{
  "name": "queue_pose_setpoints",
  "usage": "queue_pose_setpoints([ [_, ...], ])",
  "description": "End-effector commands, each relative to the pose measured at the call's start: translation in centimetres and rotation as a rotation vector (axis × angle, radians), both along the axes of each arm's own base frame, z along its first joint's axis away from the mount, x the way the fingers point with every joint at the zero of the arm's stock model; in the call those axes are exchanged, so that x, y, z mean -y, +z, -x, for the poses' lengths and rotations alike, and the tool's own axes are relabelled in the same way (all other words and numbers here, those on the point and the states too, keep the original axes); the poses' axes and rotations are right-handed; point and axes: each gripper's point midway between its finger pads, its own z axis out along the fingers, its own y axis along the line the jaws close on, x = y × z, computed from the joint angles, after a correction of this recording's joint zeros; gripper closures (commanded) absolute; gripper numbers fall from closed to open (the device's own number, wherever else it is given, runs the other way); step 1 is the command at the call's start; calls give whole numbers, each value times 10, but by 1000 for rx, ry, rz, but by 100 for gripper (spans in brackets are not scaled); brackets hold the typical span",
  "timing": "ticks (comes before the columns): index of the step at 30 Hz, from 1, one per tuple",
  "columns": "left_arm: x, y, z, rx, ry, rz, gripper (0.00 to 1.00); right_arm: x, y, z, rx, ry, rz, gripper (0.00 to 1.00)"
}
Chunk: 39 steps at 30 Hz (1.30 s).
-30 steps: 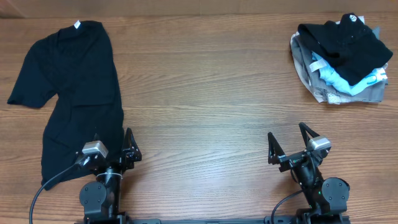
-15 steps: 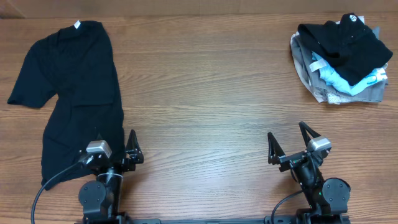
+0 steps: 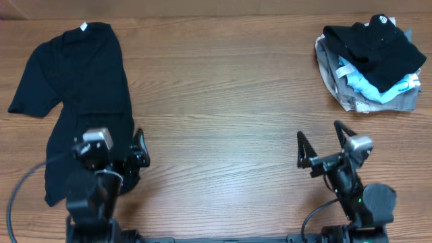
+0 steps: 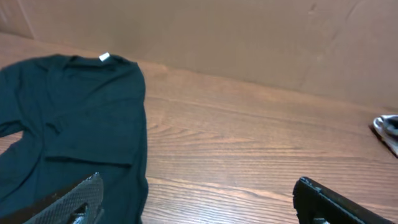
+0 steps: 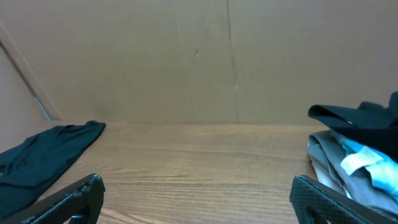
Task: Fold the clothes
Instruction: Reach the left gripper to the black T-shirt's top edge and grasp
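The shirt (image 3: 81,88) lay spread on the table's (image 3: 223,101) left part, its collar toward the far edge with a small white label (image 3: 84,28) showing there. One sleeve reached out toward the table's left edge, and the hem ran down toward the near edge. Soft creases crossed the fabric. The left gripper (image 3: 118,145) stood near the table's near-left edge with its jaws wide apart and nothing between them. It hung over the shirt's lower right border; it did not touch the cloth. The right gripper (image 3: 319,138) stood near the table's near-right edge above bare wood, also spread wide and empty. At the table's far-right corner, well apart from the shirt, sat a pile (image 3: 370,64) of garments: a black one with a round white logo on top, light-blue and grey ones under it.
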Motion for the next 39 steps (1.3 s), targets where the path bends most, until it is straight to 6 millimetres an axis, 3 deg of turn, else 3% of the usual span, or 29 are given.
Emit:
queue_pose_setpoints([
  [1, 4, 26, -16, -75, -51, -34, 0, -10, 35, -10, -23, 54, -6, 0],
  [9, -2, 36, -52, -396, -79, -48, 0, -30, 58, -58, -361, 163, -16, 0],
  [16, -6, 23, -94, -558, -136, -97, 0, -49, 40, -100, -664, 262, -58, 0],
  [20, -10, -12, -126, -609, -147, -99, 0, -71, 21, -114, -739, 399, -123, 0],
  [23, -19, -43, -146, -663, -121, -112, 0, -76, 2, -118, -798, 431, -147, 0],
  [27, -42, -84, -154, -770, 9, -127, 0, -76, -17, -124, -854, 427, -157, 0],
  [29, -56, -109, -153, -843, 60, -156, 7, -76, -30, -126, -890, 421, -161, 0],
  [33, -72, -143, -157, -914, 115, -200, 10, -70, -52, -129, -949, 363, -135, 0],
  [39, -82, -171, -170, -927, 162, -218, 18, -65, -76, -130, -1015, 287, -75, 2],
])
